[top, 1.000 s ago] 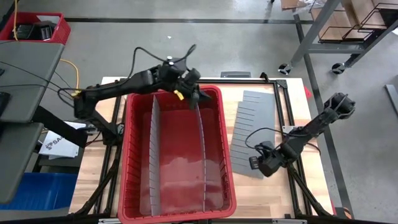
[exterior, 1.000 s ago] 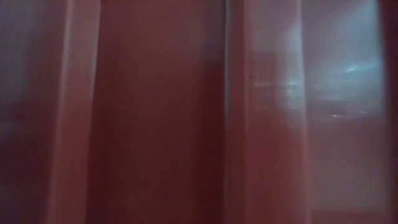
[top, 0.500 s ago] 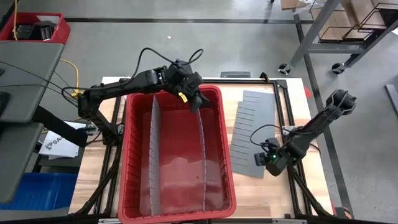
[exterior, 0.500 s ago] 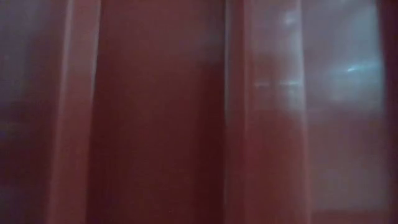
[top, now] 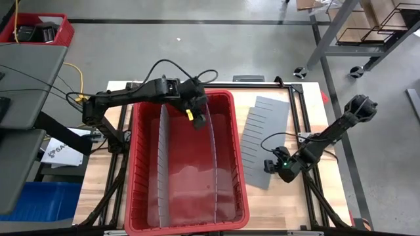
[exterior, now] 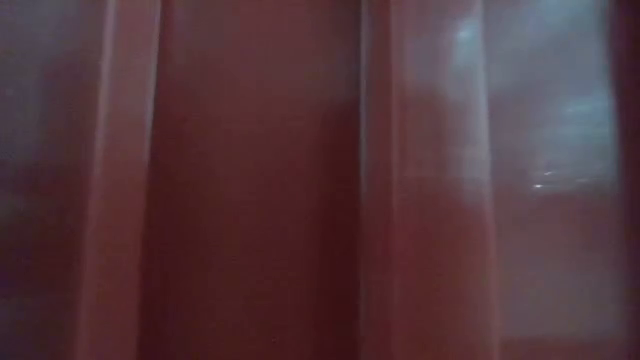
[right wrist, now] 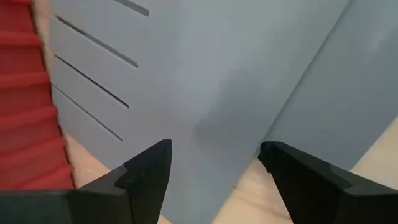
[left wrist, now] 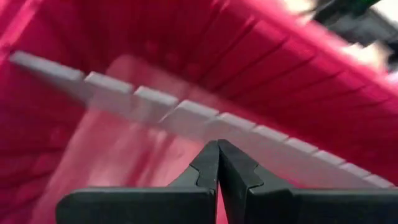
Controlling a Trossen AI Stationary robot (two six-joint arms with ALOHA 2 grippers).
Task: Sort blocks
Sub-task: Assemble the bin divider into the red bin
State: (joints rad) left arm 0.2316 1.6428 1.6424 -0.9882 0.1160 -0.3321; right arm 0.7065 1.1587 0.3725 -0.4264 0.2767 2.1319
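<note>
Two arms | left claw (top: pixel 195 115) together over red bin (top: pixel 226 157) | right claw (top: pixel 281 165) apart above divider sheets (top: pixel 259 141)

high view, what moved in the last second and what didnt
The left gripper, shut, swung from the red bin's far rim down and inward, over the right-hand divider inside the bin. The right gripper opened over the loose grey divider sheets beside the bin and stayed close to their near right edge; it holds nothing. The bin and its two standing dividers stayed put; the sheets' near end shifted left toward the bin.
</note>
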